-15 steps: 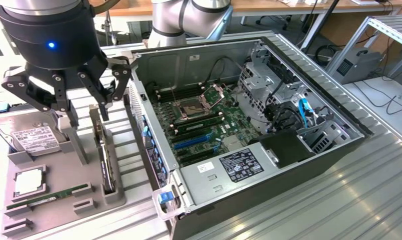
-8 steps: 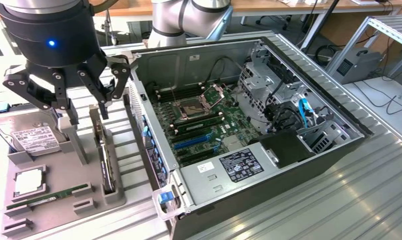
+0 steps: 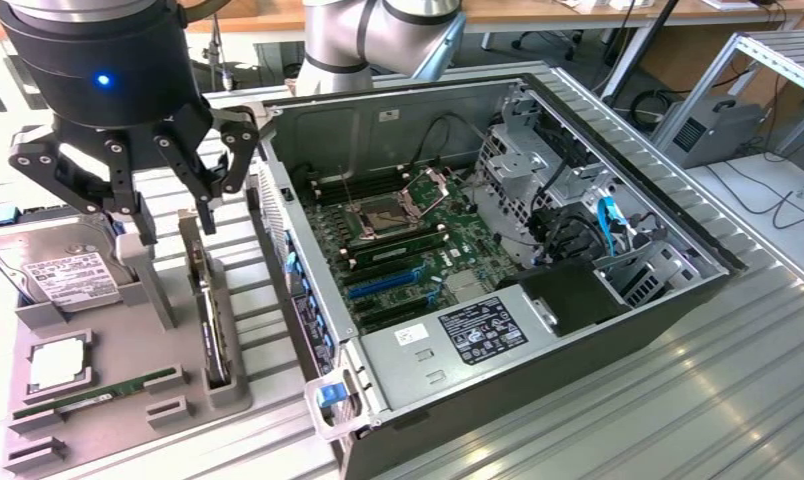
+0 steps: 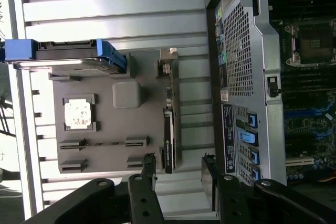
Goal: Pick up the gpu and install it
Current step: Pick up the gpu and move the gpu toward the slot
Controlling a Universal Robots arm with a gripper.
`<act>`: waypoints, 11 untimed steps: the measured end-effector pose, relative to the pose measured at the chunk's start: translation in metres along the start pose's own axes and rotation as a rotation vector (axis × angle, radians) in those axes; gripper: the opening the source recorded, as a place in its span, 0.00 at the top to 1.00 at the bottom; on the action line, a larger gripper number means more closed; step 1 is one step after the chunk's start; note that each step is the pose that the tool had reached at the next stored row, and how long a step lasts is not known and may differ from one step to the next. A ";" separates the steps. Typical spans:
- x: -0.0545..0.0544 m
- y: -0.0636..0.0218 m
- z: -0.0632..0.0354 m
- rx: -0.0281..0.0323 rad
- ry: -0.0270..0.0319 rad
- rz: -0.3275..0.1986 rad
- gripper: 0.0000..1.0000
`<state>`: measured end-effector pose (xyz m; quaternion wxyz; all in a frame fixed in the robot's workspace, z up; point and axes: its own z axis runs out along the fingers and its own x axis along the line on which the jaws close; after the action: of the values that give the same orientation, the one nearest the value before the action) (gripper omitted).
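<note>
The gpu (image 3: pixel 211 315), a thin dark card standing on edge (in 1 slot of the grey holder (image 3: pixel 122 345), on the exterior view's left of the computer case (image 3: pixel 536 390)), lies lengthwise near-to-far, with the gripper (image 3: pixel 175 230) spread wide and empty above its far end.

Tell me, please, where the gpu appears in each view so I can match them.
Exterior view: the gpu stands on edge in the grey tray, at the exterior view's left.
Wrist view: the gpu on edge between the processor chip and the computer case.
Shared landmark: the processor chip.
</note>
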<state>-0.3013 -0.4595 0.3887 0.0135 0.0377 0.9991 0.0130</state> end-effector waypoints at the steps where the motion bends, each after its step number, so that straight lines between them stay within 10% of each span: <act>1: 0.000 0.0007 0.0001 0.0011 0.0000 0.000 0.52; 11: 0.001 0.0068 0.0018 0.0114 -0.0009 0.000 0.52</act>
<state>-0.3013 -0.4527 0.3871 0.0137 0.0377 0.9992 0.0073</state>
